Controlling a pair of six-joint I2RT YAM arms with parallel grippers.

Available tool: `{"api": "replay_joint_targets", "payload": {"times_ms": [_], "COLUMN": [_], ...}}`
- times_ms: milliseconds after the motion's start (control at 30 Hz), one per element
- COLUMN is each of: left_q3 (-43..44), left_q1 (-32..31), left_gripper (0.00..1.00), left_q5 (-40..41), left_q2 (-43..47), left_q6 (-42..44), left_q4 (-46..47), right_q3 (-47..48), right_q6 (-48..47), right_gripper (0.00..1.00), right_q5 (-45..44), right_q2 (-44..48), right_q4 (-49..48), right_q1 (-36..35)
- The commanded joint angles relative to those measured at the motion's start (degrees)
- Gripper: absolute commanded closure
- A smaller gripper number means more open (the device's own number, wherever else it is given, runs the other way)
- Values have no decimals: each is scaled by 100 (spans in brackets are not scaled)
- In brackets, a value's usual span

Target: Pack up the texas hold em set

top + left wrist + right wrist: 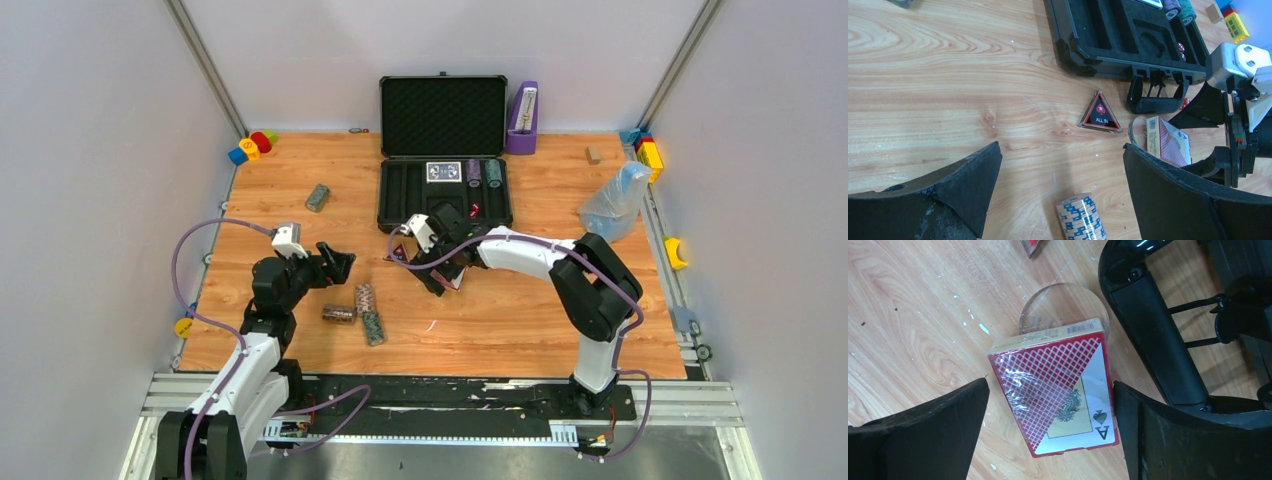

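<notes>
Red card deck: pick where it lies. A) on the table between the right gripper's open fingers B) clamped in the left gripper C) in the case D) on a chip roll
A: the red card deck lies on the table inside the right gripper, whose fingers are spread, outside the case.

Chip roll [1079, 217] cut off by bottom edge, clear disc [1063, 307] partly under card deck [1058, 395]
</notes>
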State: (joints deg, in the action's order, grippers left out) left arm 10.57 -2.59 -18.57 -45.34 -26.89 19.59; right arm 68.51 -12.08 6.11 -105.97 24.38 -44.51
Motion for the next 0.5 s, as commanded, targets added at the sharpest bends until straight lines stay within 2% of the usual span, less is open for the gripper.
{"api": "replay_joint_targets", "payload": {"times_ms": [0, 100, 167, 333, 400, 467], "left_q3": [117, 117, 113, 112, 114, 115], "left_q1": [22, 23, 22, 22, 23, 22], "left_gripper": [0, 0, 0, 0, 0, 0], "left_q5": [-51, -51, -47, -46, -49, -51], "left_q2": [-10, -10, -16, -31, -42, -45], "left_q6": [-26, -27, -28, -34, -35, -35], "left_q4": [293, 296, 299, 315, 317, 317], "right_q3": [227, 294, 316, 365, 465, 651], "right_q6": [-218, -153, -85, 16, 48, 46], "right_gripper": [7, 26, 42, 74, 81, 84], "right_q5": [201, 107, 99, -120, -495, -841], "right_q2": [-6, -52, 8, 488, 670, 757], "right_q4": [-177, -110, -83, -151, -273, -360], "right_q1": [-31, -31, -31, -27, 1, 54]}}
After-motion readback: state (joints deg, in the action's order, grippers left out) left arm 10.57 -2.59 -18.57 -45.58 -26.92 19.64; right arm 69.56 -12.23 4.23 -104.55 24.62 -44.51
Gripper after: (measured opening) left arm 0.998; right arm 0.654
